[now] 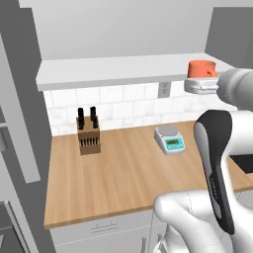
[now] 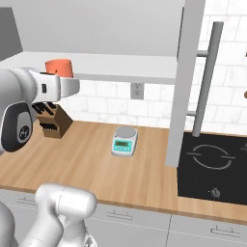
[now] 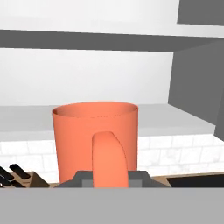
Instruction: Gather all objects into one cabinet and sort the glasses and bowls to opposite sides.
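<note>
My gripper [image 3: 110,177] is shut on the handle of the coral-orange mug [image 3: 95,135], one of the glasses, which stands upright. The handle faces the hand camera, with the dark fingertips [image 3: 81,177] on either side of it. From the base views the mug [image 1: 201,68] [image 2: 59,67] sits just above the white hand [image 1: 201,86] [image 2: 61,88], level with the front edge of the pale shelf [image 1: 113,69] [image 2: 125,63] of the open grey cabinet. I cannot tell whether its base touches the shelf. The cabinet door [image 2: 185,82] with its bar handle [image 2: 208,77] stands open.
On the wooden counter [image 1: 123,173] below stand a knife block [image 1: 89,133] [image 2: 52,123] and a small kitchen scale [image 1: 169,139] [image 2: 124,141]. A black cooktop [image 2: 212,166] lies at the counter's right. The other grey door [image 1: 17,99] hangs open at the left.
</note>
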You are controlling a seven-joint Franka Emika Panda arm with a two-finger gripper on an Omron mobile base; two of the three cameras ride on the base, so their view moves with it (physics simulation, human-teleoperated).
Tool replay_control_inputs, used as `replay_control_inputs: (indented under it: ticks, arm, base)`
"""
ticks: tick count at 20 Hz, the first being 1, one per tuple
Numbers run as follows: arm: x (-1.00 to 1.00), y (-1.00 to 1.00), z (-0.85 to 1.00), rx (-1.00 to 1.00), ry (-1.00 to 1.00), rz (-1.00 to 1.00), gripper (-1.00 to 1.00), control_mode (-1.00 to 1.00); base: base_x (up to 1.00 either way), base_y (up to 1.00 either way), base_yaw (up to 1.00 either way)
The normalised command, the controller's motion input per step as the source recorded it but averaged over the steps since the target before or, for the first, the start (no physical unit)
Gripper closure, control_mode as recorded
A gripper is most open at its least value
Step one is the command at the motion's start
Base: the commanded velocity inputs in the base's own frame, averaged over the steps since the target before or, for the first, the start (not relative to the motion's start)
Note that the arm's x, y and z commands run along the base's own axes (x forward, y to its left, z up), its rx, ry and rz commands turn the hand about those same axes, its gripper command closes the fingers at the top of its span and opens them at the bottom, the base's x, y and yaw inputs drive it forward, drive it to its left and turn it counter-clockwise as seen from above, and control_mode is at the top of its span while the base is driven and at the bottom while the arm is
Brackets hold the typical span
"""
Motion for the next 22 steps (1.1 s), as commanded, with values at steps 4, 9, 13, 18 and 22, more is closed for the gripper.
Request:
replay_control_inputs:
  ticks: [4,9,13,18,22]
  arm:
    - [-0.02,0.00,0.00,0.00,0.00,0.00,1.00,1.00]
    - [0.00,0.00,0.00,0.00,0.00,0.00,1.00,1.00]
    - [0.00,0.00,0.00,0.00,0.00,0.00,1.00,1.00]
    - [0.00,0.00,0.00,0.00,0.00,0.00,1.00,1.00]
    - [0.00,0.00,0.00,0.00,0.00,0.00,1.00,1.00]
  base:
    - [-0.10,-0.02,0.00]
    - [-0.84,-0.06,-0.01]
    - [-0.85,-0.03,-0.23]
    - [-0.55,-0.05,-0.61]
    - [-0.48,0.00,-0.79]
